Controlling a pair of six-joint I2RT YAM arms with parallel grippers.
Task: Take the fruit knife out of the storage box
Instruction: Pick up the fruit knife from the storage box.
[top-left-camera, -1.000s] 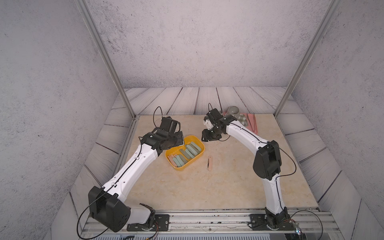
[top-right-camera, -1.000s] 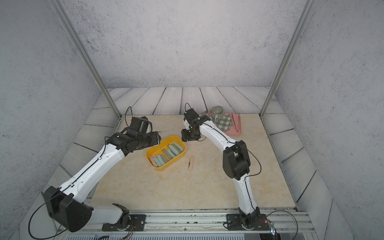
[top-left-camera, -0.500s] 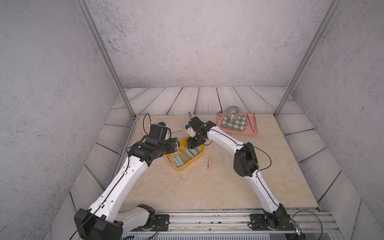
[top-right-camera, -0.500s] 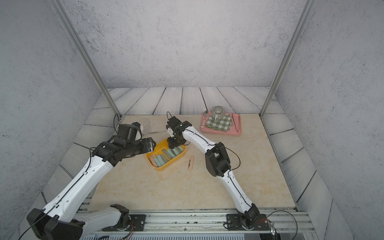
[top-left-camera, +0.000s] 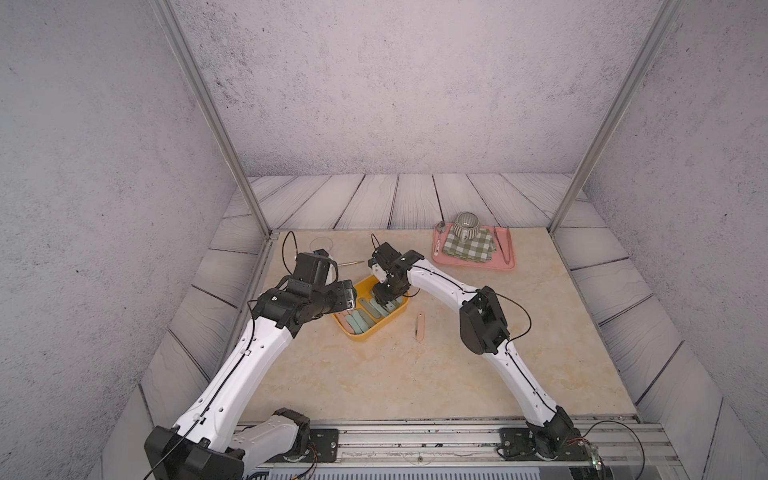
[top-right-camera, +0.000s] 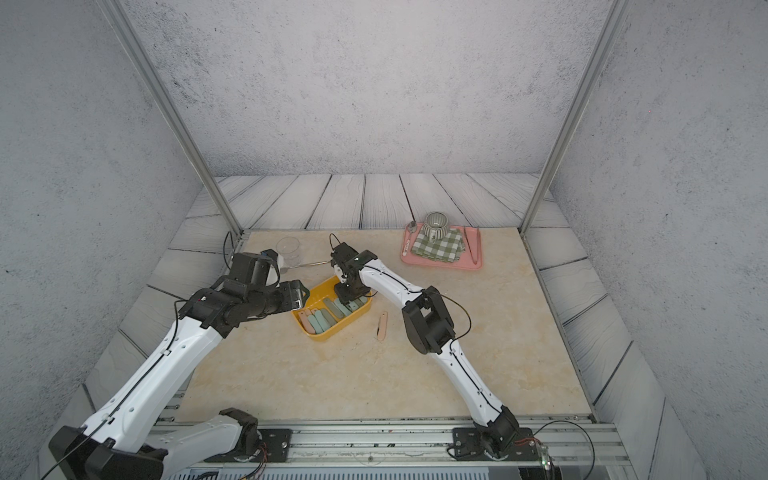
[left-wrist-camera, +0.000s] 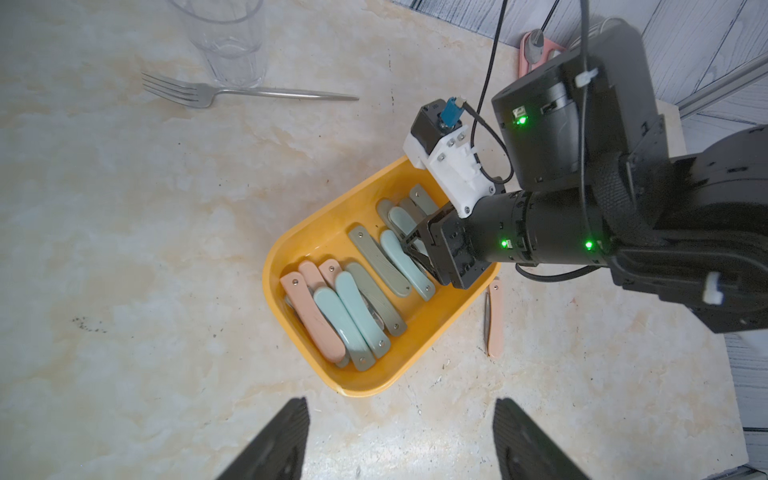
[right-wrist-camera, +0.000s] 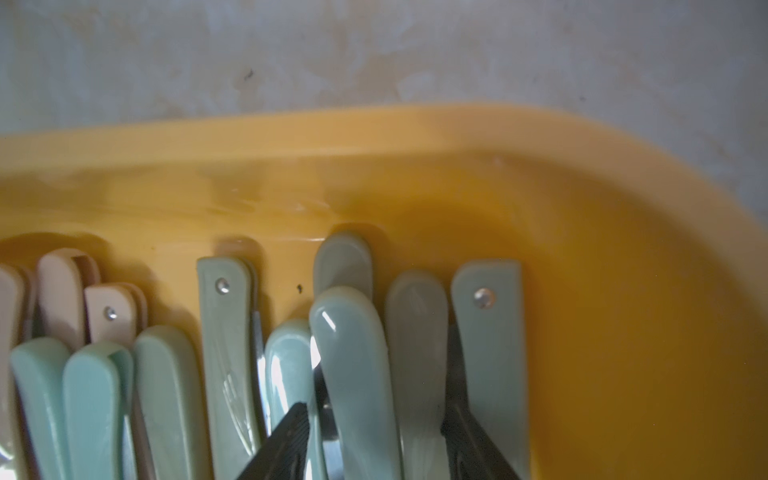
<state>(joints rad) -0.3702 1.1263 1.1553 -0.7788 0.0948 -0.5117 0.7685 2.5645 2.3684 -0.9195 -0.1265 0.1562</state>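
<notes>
The storage box (top-left-camera: 360, 334) is a yellow-orange tub near the table's middle; both top views show it, the other rim point being (top-right-camera: 319, 336). Several folded fruit knives with pink, teal and grey-green handles lie in it (left-wrist-camera: 353, 307). My right gripper (top-left-camera: 382, 296) (right-wrist-camera: 376, 409) reaches down into the box's far end, open, its fingers (right-wrist-camera: 286, 440) astride two grey-teal handles (right-wrist-camera: 353, 353). My left gripper (left-wrist-camera: 401, 444) (top-left-camera: 353, 297) hovers open and empty over the table by the box's left end. A pink fruit knife (top-left-camera: 419, 326) (left-wrist-camera: 494, 320) lies on the table right of the box.
A clear glass (top-left-camera: 321, 244) and a fork (top-left-camera: 349, 263) sit behind the box on the left. A pink tray (top-left-camera: 509, 264) at the back right carries a checked cloth, a striped cup, a spoon and tongs.
My right arm swung left from near the pink tray to the box and lowered its gripper among the knives. My left gripper drew back from above the box to its left end.
</notes>
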